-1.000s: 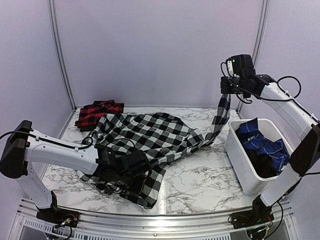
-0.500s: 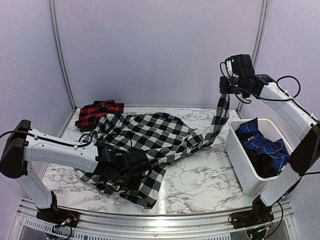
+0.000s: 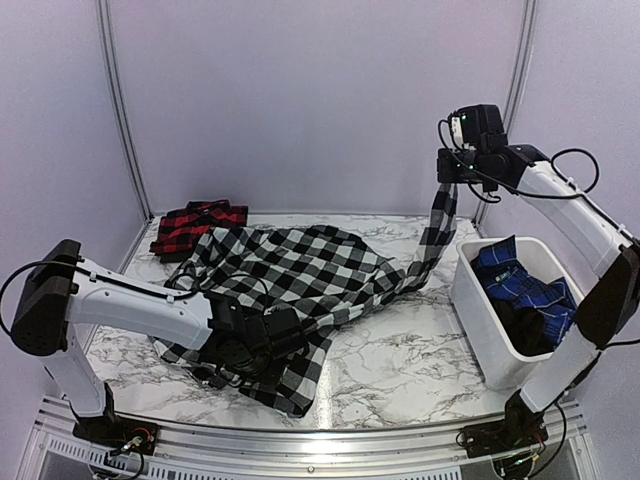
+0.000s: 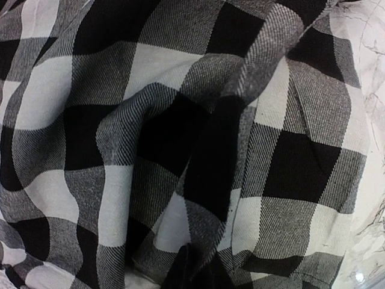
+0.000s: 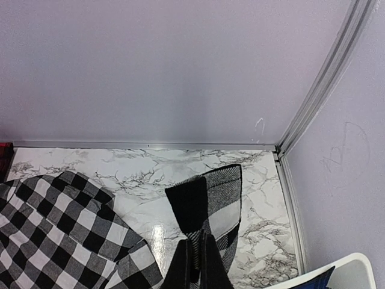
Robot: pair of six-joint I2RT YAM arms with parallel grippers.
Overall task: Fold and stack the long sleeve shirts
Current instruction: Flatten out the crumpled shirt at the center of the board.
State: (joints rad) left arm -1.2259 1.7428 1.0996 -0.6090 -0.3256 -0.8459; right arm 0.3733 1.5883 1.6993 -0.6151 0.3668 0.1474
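Note:
The black-and-white long sleeve shirt (image 3: 300, 265) lies spread and rumpled across the middle of the marble table. My left gripper (image 3: 264, 336) is pressed into its near hem. In the left wrist view, checked cloth (image 4: 150, 120) fills the frame and a raised fold sits pinched between my dark fingertips (image 4: 207, 268). My right gripper (image 3: 447, 185) is high at the back right, shut on the cuff (image 5: 210, 198) of a sleeve (image 3: 432, 245) that hangs taut down to the shirt. The red-and-black shirt (image 3: 198, 225) lies folded at the back left.
A white bin (image 3: 470, 300) with blue checked clothes (image 3: 528, 288) stands at the right, just beside the hanging sleeve. Purple walls close the back and sides. Bare marble (image 3: 400, 370) shows in front of the shirt and near the back corner (image 5: 252, 162).
My left gripper has turned a little at the hem and its jaws have closed in on the cloth. The right gripper has shifted slightly left with the sleeve.

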